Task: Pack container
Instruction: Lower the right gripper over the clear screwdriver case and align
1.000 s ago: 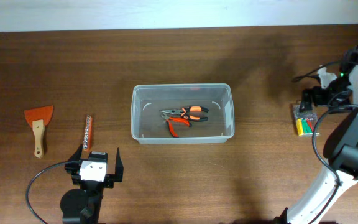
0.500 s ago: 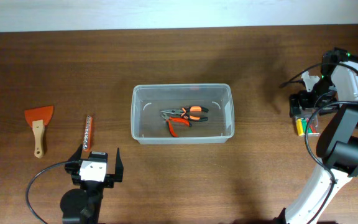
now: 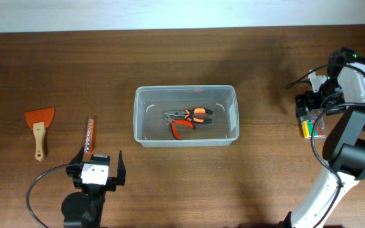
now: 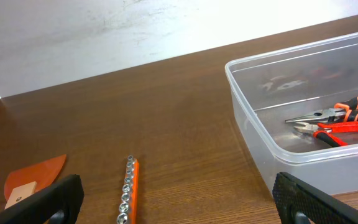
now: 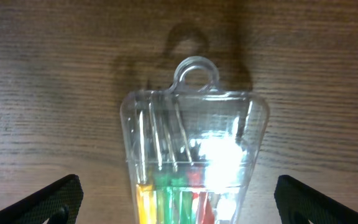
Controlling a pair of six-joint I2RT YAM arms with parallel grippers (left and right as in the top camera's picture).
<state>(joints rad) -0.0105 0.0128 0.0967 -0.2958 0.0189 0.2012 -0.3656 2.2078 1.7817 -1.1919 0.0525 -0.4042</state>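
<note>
The left fingers (image 4: 48, 202) are spread wide and hold nothing, well above the table (image 3: 265, 177). Ahead of them, to their right, sits the container (image 3: 186, 88) with orange-handled pliers (image 4: 337, 119) inside. A strip of bits (image 4: 128, 190) lies just ahead, and a scraper (image 4: 33, 180) lies further left. The right fingers (image 5: 48, 199) gape empty over a small clear case (image 5: 194, 143) and touch neither side of it.
</note>
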